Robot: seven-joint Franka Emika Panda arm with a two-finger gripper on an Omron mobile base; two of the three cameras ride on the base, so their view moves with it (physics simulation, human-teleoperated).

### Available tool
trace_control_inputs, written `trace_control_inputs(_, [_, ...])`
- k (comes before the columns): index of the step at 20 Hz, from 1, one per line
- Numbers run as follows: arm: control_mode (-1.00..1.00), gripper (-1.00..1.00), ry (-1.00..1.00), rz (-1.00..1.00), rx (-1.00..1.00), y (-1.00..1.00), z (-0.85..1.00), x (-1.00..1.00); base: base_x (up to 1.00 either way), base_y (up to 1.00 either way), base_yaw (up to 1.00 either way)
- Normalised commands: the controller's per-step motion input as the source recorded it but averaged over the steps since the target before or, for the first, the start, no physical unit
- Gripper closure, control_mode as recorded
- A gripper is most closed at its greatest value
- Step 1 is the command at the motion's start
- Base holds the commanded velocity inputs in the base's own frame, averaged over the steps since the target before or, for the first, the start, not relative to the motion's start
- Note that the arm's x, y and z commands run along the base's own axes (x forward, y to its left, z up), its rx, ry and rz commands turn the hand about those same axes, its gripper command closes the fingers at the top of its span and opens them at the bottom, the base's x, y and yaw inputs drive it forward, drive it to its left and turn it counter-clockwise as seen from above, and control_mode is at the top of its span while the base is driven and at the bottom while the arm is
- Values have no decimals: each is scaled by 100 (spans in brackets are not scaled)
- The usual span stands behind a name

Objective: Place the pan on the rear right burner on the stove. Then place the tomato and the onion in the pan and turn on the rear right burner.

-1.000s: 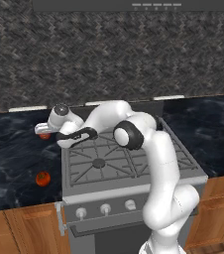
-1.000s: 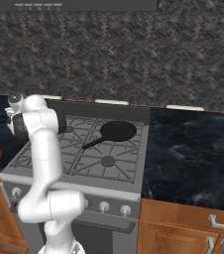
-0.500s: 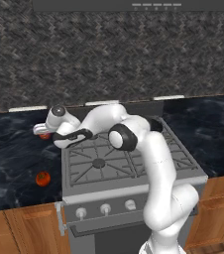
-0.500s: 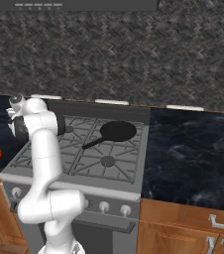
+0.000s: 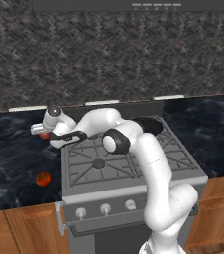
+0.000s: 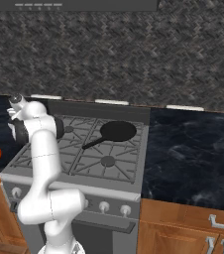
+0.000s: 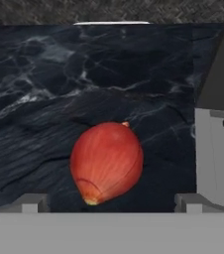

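Glossy, teardrop-shaped onion [image 7: 106, 162] on veined black marble counter [image 7: 39, 89], left of the steel stove [image 5: 129, 171]; gripper [image 7: 109, 202] spread fully open around it, holding nothing.

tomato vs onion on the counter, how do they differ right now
1. The tomato lies near the counter's front edge, well clear of the arm; the onion lies further back, right under the open gripper.
2. The tomato looks round and orange-red; the onion is paler, egg-shaped, with a pointed tip.
Both rest on the dark counter left of the stove, neither in the pan.
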Motion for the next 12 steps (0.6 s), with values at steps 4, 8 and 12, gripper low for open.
trace_control_inputs(4, [-100, -100, 0, 0, 0, 2, -11, 18, 0, 0, 0])
trace_control_inputs(8, [-100, -100, 0, 0, -1, 0, -13, 13, 0, 0, 0])
trace_control_inputs(12, [-100, -100, 0, 0, -1, 2, -12, 15, 0, 0, 0])
